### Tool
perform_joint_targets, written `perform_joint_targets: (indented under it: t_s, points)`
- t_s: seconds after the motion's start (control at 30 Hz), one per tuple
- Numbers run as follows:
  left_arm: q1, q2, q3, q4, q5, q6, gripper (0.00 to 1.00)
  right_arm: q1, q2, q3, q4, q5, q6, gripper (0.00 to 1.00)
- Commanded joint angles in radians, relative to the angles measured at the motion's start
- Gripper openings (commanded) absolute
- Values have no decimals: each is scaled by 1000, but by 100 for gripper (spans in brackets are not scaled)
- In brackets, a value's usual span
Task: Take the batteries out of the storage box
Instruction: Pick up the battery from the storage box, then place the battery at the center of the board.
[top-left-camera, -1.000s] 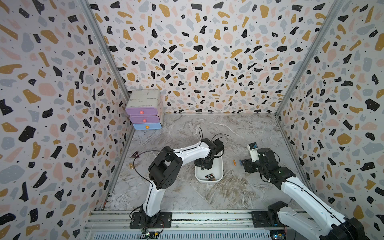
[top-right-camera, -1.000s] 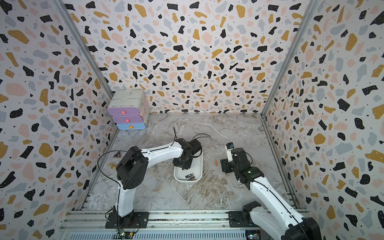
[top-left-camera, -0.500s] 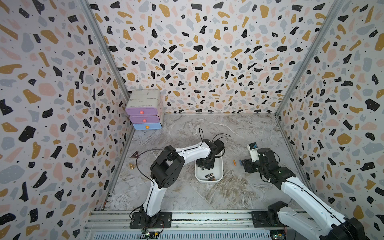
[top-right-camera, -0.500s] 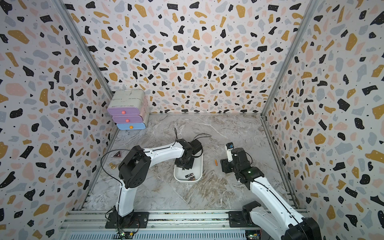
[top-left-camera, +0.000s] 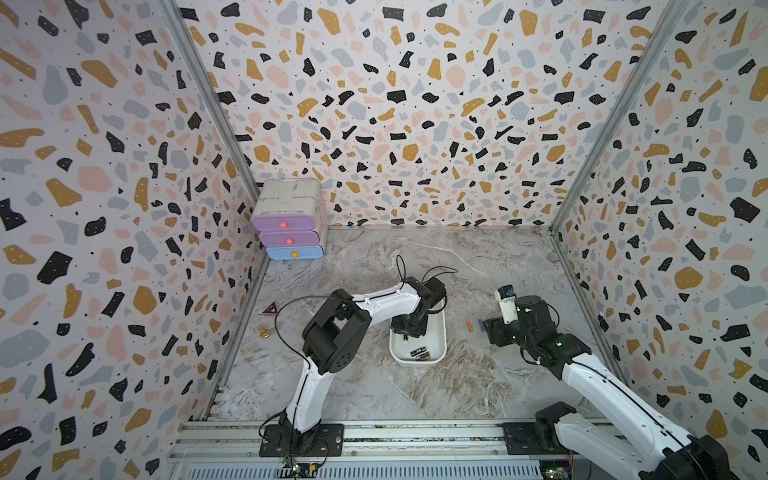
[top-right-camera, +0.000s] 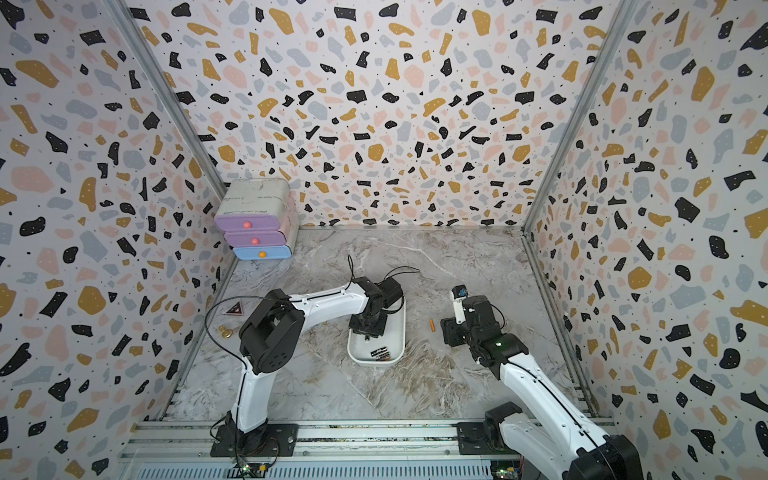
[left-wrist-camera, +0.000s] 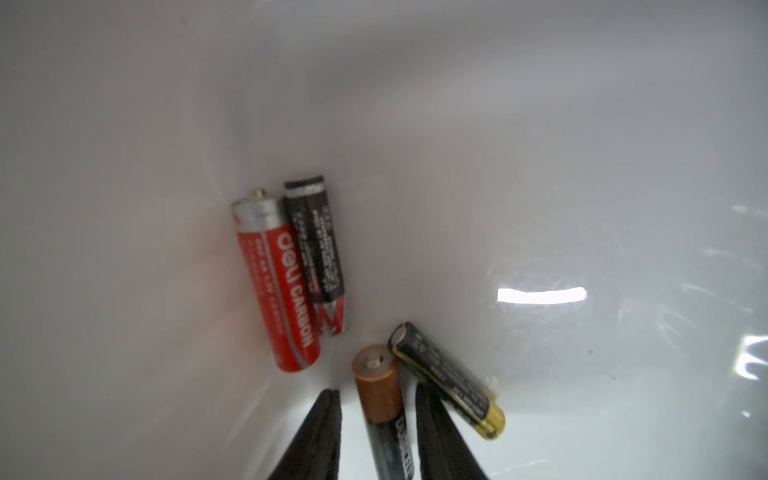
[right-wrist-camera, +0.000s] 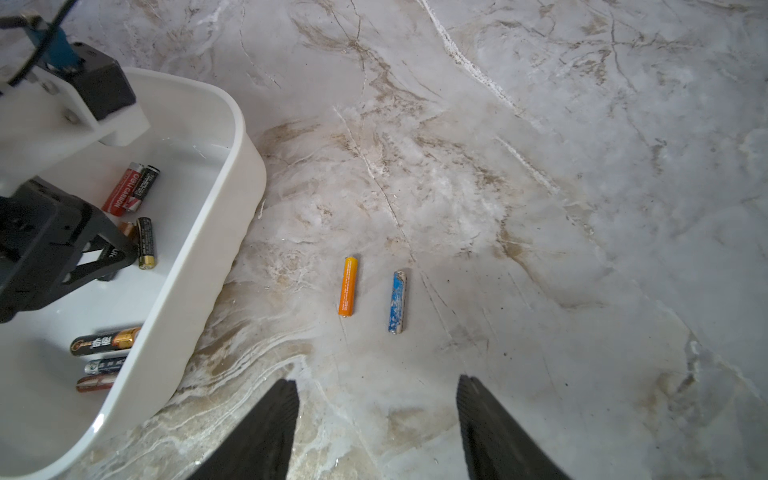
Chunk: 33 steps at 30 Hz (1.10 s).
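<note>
Over in the far left corner, a white drawer unit (top-left-camera: 289, 220) with purple and blue drawers sits against the wall. A bit nearer on that side, a small triangle sign (top-left-camera: 270, 308) and a little brass thing (top-left-camera: 263, 331) lie on the marble table (top-left-camera: 374, 395).

Mid-table, between the two arms, is the storage box (top-left-camera: 441, 332), and the left gripper (top-left-camera: 409, 330) is dipped right down into it. In the left wrist view its jaws are narrowed either side of the copper-top battery (left-wrist-camera: 378, 386), which lies on the box floor. A sliver of white shows between one finger (left-wrist-camera: 324, 419) and the cell, so it's not actually pinched yet.

Right beside that cell's tip a black-and-gold battery (left-wrist-camera: 449, 382) angles away. Further along, a red battery (left-wrist-camera: 276, 282) and a black battery (left-wrist-camera: 318, 249) lie side by side, touching, against the box wall. Three more batteries (right-wrist-camera: 106, 365) are bunched at the near end of the box.

Just right of the box, out on the table, an orange battery (right-wrist-camera: 348, 286) and a blue battery (right-wrist-camera: 398, 301) lie parallel, close but not touching.

Furthest right, the right gripper (right-wrist-camera: 376, 380) hovers over bare marble near those two, jaws spread wide with nothing between them.
</note>
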Motion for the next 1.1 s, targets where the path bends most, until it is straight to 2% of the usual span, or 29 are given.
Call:
perform_joint_targets:
  t_s: [0.0, 0.1, 0.23, 0.43, 0.6, 0.83, 0.93, 1.07]
  points:
    - [12, 58, -8, 26, 14, 4, 29, 5, -20, -7, 5, -5, -7, 67]
    - [20, 51, -27, 59, 33, 9, 27, 5, -29, -8, 4, -10, -6, 66]
    - [29, 47, -41, 82, 60, 14, 18, 5, -40, -13, 6, -16, -4, 67]
    - [28, 21, -40, 71, 58, 27, 1, 5, -38, -13, 8, -19, -3, 67]
    - [28, -89, -8, 10, 47, 40, 0, 5, -31, -10, 5, -25, -5, 67]
    - [42, -351, 40, -121, 4, 50, 0, 24, 5, 49, -43, -109, -7, 65]
    - [105, -437, -7, -144, 27, 67, 0, 61, 3, 66, -61, -116, -9, 65]
    - [224, -513, -139, -96, 67, 108, 0, 110, 3, 72, -66, -101, -13, 65]
